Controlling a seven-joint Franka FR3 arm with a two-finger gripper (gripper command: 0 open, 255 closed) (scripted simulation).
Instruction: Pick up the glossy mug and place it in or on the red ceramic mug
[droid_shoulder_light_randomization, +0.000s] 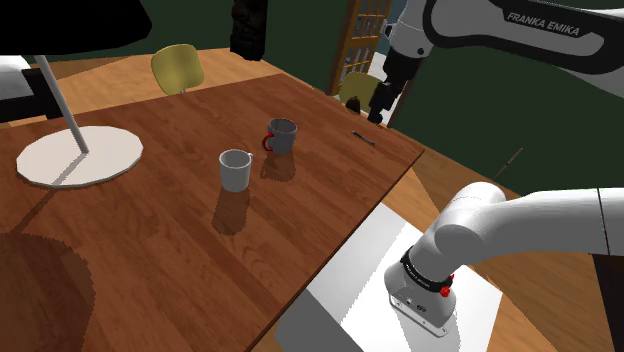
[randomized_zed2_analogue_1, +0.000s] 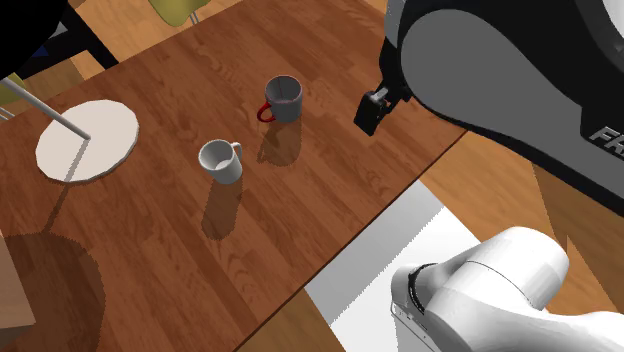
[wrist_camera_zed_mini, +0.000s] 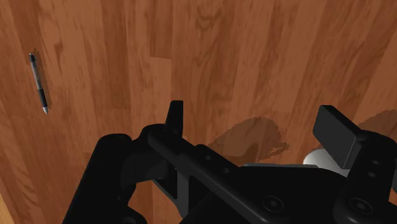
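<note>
Gripper (droid_shoulder_light_randomization: 380, 106): open, its black fingers (wrist_camera_zed_mini: 336, 132) standing apart with nothing between them, up above the bench (droid_shoulder_light_randomization: 150, 250) near its far edge.
Glossy mug (droid_shoulder_light_randomization: 235, 169): pale, upright on the wooden bench, well apart from the gripper.
Second mug (droid_shoulder_light_randomization: 281, 135): grey with a red handle, upright, near the glossy mug and not touching it.
Pen (wrist_camera_zed_mini: 39, 83): flat on the bench, below the gripper.
Lamp base (droid_shoulder_light_randomization: 80, 156): white disc, at the shoulder view's left.

We see the table (droid_shoulder_light_randomization: 150, 260) of reddish-brown wood, grained, smooth and faintly shiny. The white mug (droid_shoulder_light_randomization: 235, 170) and the grey, red-handled mug (droid_shoulder_light_randomization: 282, 136) look smooth; the gripper (wrist_camera_zed_mini: 254, 124) matt black.
</note>
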